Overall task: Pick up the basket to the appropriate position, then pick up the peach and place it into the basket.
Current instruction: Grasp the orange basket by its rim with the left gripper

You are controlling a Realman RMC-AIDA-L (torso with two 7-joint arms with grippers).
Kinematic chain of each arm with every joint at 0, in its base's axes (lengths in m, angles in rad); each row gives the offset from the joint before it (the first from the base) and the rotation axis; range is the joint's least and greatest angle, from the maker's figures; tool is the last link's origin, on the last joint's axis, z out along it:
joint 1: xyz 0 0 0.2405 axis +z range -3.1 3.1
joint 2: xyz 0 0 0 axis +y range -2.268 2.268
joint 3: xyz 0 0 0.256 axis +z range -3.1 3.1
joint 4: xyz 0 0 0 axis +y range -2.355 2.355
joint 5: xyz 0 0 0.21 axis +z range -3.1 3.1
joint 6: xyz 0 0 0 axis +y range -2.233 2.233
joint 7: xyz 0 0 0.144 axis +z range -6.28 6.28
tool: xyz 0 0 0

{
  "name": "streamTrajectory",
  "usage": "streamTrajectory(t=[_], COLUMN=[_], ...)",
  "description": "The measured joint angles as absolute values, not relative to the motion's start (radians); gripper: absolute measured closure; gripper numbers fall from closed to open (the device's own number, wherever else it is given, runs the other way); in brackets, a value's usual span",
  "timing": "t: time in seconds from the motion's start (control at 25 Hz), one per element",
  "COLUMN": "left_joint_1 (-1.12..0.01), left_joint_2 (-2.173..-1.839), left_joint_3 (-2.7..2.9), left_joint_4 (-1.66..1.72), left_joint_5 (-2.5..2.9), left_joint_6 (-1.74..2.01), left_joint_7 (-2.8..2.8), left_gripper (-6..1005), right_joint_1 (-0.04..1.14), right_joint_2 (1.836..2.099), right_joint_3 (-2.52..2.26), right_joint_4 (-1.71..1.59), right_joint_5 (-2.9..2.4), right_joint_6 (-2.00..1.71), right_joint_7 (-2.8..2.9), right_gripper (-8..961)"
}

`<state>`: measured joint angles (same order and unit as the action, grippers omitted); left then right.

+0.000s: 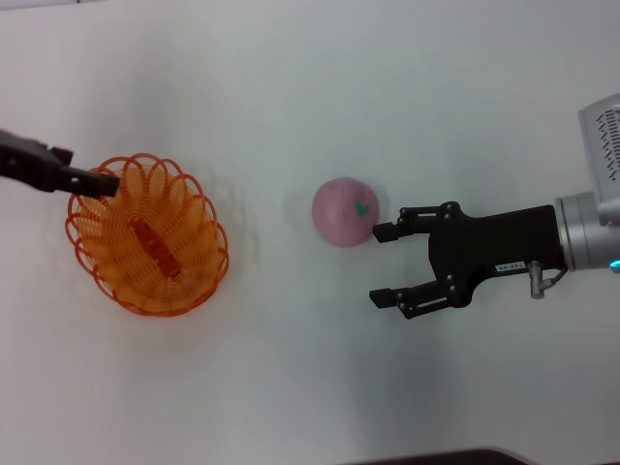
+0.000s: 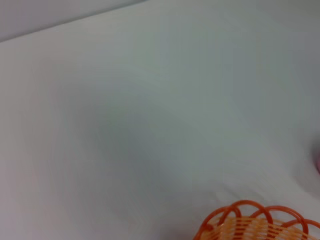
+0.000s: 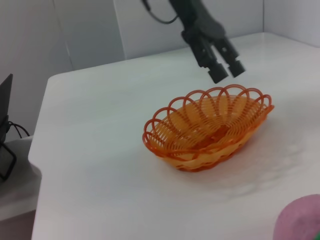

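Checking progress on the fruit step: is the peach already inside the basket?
No, the peach lies on the table, apart from the empty basket, beside the open right hand.

We see a white table (image 1: 291, 87) that fills the head view from edge to edge, with only a dark strip (image 1: 436, 457) showing past its near edge. In the right wrist view a pale wall (image 3: 85, 30) stands beyond the table, and a dark object (image 3: 6, 130) with a cable sits off the table's edge.
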<state>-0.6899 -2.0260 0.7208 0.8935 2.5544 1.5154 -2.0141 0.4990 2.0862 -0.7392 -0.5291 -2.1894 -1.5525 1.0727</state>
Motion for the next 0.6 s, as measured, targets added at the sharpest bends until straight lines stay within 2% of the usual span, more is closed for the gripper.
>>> streamTrajectory(t=[0.28,0.44,0.6], left_joint_1=[-0.801,-0.822,-0.825], left_joint_2=[-2.033,-2.036,-2.055], left_joint_3=[0.813,0.856,0.914], left_joint_4=[0.885,0.870,0.855], left_joint_5=[2.674,2.712,2.751], left_joint_6=[1.500,1.464,1.404], left_joint_7=[-2.043,-2.050,-2.059], left_gripper=[106,107,109], right_joint_1=[0.497,0.497,0.499], right_joint_2=[2.086,2.086,2.086], right_joint_3=[-0.750,-0.750,-0.750], right_joint_4=[-0.528,-0.528,-0.528], right_joint_5=[-2.189,-2.189,-2.189], right_joint_6=[-1.551,-1.551,-1.552], right_joint_7=[1.073,1.074,1.074], right_gripper=[76,77,77])
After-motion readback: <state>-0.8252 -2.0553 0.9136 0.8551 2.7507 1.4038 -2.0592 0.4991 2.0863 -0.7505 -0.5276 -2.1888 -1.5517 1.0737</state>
